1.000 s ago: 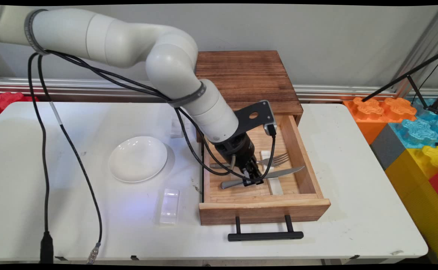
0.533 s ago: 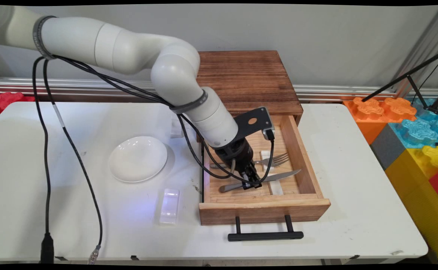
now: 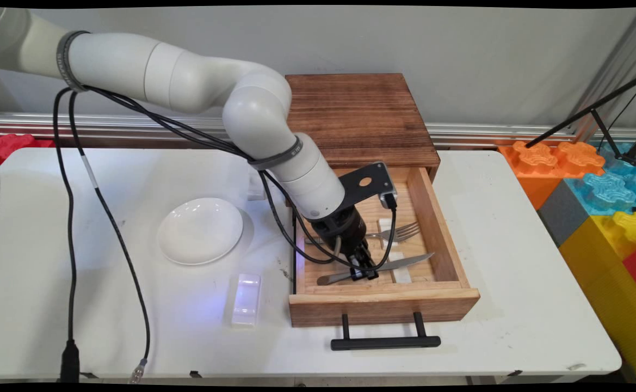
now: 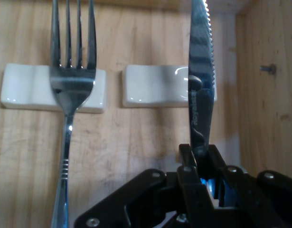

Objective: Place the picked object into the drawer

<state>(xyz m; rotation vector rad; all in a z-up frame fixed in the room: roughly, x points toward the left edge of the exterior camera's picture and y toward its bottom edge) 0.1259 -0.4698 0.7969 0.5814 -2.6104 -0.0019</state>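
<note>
My gripper [image 3: 362, 270] reaches down into the open wooden drawer [image 3: 383, 305] and is shut on the handle end of a steel knife [image 3: 405, 261]. The knife lies roughly level, blade pointing right, near the drawer's front wall. In the hand view the gripper [image 4: 201, 156] pinches the knife [image 4: 200, 85], whose serrated blade runs over a white rest [image 4: 155, 85]. Beside it a fork [image 4: 72, 80] lies with its tines across a second white rest [image 4: 22, 88]. In the main view the fork [image 3: 399, 233] sits just behind the knife.
The drawer juts from a dark wooden cabinet [image 3: 358, 109] and has a black handle [image 3: 386, 342] in front. A white plate [image 3: 200, 230] and a clear block [image 3: 246, 299] lie left of the drawer. Coloured foam blocks [image 3: 595, 179] stand at the right.
The gripper, still holding the knife, has moved a little lower. The fork and plate have not moved.
</note>
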